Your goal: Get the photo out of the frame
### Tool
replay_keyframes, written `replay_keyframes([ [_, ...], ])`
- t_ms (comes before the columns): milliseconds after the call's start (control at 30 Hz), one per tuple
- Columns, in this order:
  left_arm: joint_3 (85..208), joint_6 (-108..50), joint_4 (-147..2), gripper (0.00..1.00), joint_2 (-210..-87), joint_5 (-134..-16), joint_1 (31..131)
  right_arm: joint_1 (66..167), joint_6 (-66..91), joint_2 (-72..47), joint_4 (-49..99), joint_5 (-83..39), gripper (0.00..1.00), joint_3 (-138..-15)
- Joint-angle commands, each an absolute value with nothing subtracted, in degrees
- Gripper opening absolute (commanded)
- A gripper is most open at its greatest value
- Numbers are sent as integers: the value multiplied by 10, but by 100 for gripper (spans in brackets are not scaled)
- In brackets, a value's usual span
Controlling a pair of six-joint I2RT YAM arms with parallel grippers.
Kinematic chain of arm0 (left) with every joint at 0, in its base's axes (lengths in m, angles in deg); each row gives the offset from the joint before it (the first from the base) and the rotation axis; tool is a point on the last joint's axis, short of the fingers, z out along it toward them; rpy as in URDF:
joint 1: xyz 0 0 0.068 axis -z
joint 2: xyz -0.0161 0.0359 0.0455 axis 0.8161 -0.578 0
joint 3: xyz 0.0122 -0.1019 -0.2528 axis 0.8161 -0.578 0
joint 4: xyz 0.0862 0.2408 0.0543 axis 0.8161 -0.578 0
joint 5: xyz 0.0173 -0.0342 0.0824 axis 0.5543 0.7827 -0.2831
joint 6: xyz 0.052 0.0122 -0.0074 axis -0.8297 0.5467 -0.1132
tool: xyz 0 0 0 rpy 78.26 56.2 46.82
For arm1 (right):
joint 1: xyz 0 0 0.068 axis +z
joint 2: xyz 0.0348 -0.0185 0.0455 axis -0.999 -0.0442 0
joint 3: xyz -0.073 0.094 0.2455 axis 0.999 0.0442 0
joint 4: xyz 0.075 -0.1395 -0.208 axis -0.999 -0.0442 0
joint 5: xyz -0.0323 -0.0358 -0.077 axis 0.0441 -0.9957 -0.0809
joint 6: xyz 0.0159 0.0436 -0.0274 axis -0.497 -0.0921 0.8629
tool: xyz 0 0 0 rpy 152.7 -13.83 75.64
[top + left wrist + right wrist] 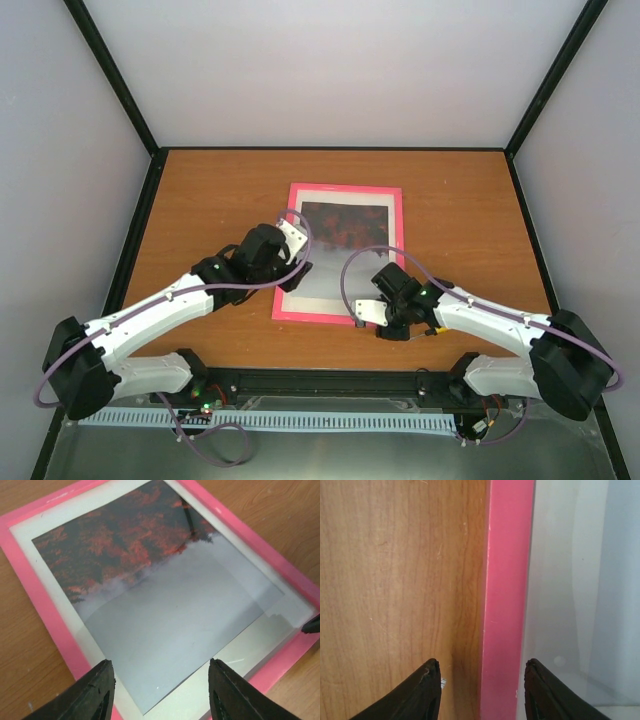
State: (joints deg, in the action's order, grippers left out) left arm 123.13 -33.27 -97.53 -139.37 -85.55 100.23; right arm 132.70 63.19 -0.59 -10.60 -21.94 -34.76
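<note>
Pink frame (345,187), one, around one photo (340,235); two sets of jaws, both apart, empty.

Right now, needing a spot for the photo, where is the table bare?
Bare wood: the wide patch between the frame's right edge and the table's right rim; the strip beyond its far edge. Crowded: the near side, where left arm and right arm meet the frame.

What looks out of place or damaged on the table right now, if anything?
Nothing looks damaged or spilled. The frame lies flat, face up, turned slightly off square to the table edges. The photo sits inside the white mat, trees toward the far side.
</note>
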Motion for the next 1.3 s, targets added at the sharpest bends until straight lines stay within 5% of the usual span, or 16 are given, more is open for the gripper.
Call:
replay_keyframes([
  [0,1252,-358,-1014,51,-1397,-888,1014,1333,632,-12,-88,-232,44,-345],
  [500,1212,-369,-1010,49,-1377,-901,1019,1333,612,-66,-63,-260,44,-343],
  [700,1202,-386,-982,56,-1364,-919,1034,1333,599,-73,-80,-262,16,-360],
  [967,1245,-400,-1011,56,-1351,-957,1064,1332,588,-12,-153,-212,3,-426],
  [1267,1351,-454,-1078,56,-1355,-978,1178,1285,597,5,-252,-130,3,-555],
])
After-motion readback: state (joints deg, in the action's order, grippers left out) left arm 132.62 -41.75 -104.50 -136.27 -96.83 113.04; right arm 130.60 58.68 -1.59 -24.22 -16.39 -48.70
